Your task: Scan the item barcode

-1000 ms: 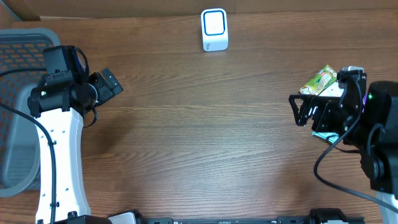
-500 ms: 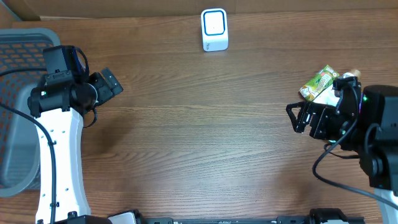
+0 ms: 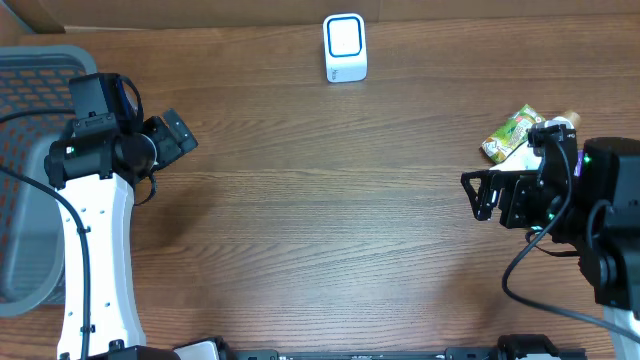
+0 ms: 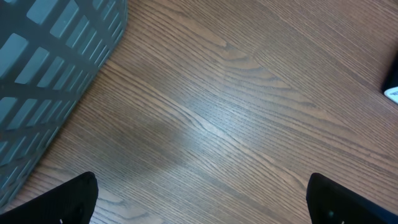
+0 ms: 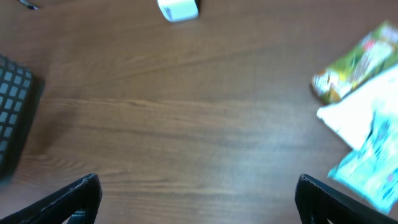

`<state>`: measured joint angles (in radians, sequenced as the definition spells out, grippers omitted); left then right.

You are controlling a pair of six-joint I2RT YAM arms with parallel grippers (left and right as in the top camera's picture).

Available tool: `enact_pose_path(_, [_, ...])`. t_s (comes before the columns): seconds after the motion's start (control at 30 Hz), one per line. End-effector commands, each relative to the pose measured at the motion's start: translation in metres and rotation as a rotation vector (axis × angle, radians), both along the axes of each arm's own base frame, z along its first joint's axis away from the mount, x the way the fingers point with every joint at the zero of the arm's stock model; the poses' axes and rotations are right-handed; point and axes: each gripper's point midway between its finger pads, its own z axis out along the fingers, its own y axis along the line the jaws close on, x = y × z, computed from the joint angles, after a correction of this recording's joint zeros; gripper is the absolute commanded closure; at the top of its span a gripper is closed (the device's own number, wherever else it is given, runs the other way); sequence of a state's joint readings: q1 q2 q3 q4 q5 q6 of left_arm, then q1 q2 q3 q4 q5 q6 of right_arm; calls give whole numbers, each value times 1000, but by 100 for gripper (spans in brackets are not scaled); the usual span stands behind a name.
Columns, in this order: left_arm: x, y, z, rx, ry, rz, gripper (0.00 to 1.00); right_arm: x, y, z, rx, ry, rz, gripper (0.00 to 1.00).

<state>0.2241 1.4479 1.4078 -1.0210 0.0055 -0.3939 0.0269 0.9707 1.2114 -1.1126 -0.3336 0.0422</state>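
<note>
We see a dark brown wood-grain table (image 3: 330,220) filling nearly the whole overhead view, with only a tan strip beyond its far edge. A grey slatted basket (image 3: 25,270) sits at the left end, beside the left arm. The left fingers (image 4: 68,202) stand wide apart over bare wood, holding nothing. The right fingers (image 5: 68,199) are likewise spread and empty. A white scanner (image 3: 345,47) with a blue outline stands at the far edge, near the middle. The green packet (image 3: 512,132) lies on the table at the right end, beside the right arm and next to a white tube (image 5: 367,118) and a pale blue packet (image 5: 373,168). Their print is too blurred for us to read.
</note>
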Motion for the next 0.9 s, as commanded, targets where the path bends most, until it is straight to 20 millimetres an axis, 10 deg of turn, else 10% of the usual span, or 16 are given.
enact_pose_path(0.0, [2,2,4,4,-10,15,0,-5,2,24,-60,-171,77,0])
enact_pose_path(0.87, [2,2,4,4,-10,15,0,-20,1,-19,-178,-974,80,0])
